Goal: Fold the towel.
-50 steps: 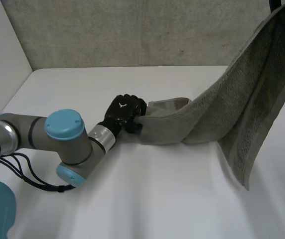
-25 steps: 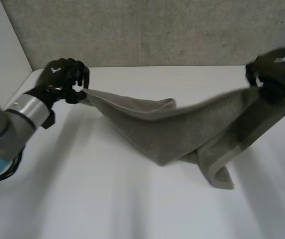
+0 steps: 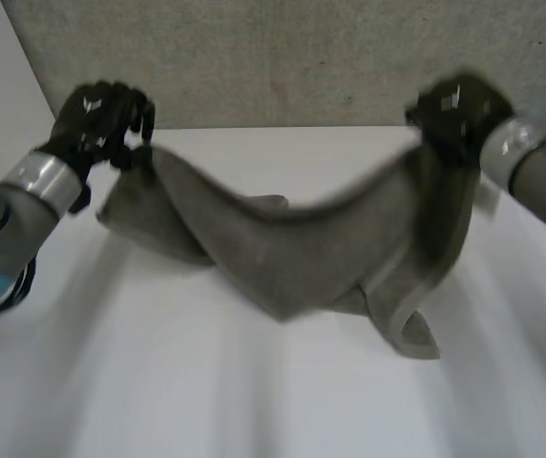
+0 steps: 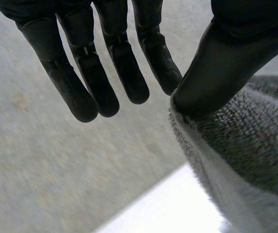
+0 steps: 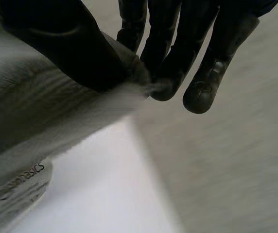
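While the towel [image 3: 292, 258] is being pinched above the table [image 3: 206, 401], one end by the left hand [image 3: 96, 119], the other by the right hand [image 3: 454, 110], slack is being carried mid-span; to be drawn taut before lowering.

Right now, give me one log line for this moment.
left hand: pinching towel end | right hand: pinching other end | towel: stretched between hands, middle sagging over table

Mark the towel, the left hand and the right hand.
towel [image 3: 302, 258], head view, on its sagging middle.
left hand [image 3: 96, 119], head view, on the back of the hand.
right hand [image 3: 454, 110], head view, on the back of the hand.
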